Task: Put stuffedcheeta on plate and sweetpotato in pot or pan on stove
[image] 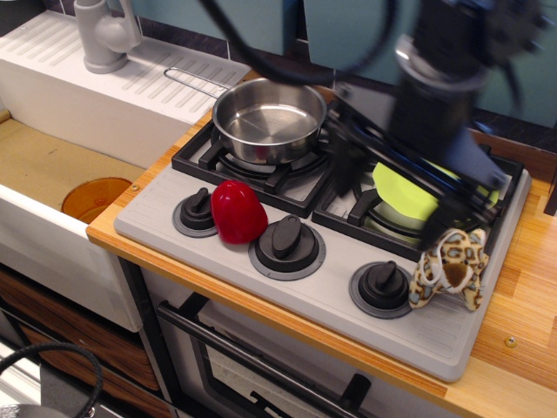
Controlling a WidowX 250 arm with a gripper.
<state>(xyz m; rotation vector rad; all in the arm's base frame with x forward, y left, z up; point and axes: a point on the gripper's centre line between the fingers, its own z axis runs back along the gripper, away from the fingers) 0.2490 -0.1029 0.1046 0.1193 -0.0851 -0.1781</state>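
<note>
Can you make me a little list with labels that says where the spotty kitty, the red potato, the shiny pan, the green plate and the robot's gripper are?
stuffedcheeta: on the stove's front right corner, beside the right knob
sweetpotato: on the stove front, between the left and middle knobs
pan: on the left burner, empty
plate: on the right burner, partly hidden by the arm
gripper: blurred, over the plate just above the stuffedcheeta; open
stove: grey, three black knobs
</note>
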